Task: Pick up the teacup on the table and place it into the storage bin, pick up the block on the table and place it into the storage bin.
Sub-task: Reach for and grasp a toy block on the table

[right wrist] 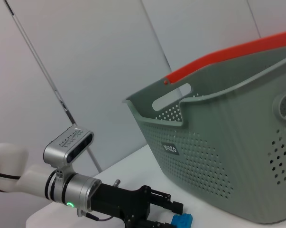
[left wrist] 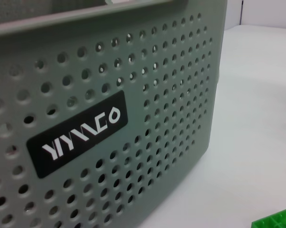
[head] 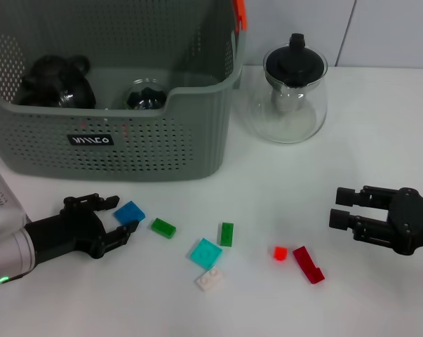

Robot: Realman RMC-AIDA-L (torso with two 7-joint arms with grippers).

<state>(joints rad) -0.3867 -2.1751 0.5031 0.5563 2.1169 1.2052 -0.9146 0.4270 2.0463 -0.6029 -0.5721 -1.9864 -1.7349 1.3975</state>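
Observation:
The grey-green storage bin point(head: 127, 151) stands at the back left and fills the left wrist view point(left wrist: 147, 95). Inside it lie a small glass teacup point(head: 146, 96) and a dark object point(head: 57, 83). Several blocks lie in front of the bin. A blue block point(head: 129, 212) sits between the fingertips of my open left gripper point(head: 125, 215). The right wrist view also shows this left gripper point(right wrist: 173, 214), the blue block point(right wrist: 182, 220) at its tips and the bin point(right wrist: 228, 156). My right gripper point(head: 335, 207) hovers open at the right, holding nothing.
A glass teapot point(head: 294, 91) with a black lid stands right of the bin. Loose on the table: two green blocks point(head: 163, 227) point(head: 226, 234), a cyan one point(head: 206, 252), a white one point(head: 209, 279), two red ones point(head: 280, 253) point(head: 308, 265). A green block point(left wrist: 275, 221) shows in the left wrist view.

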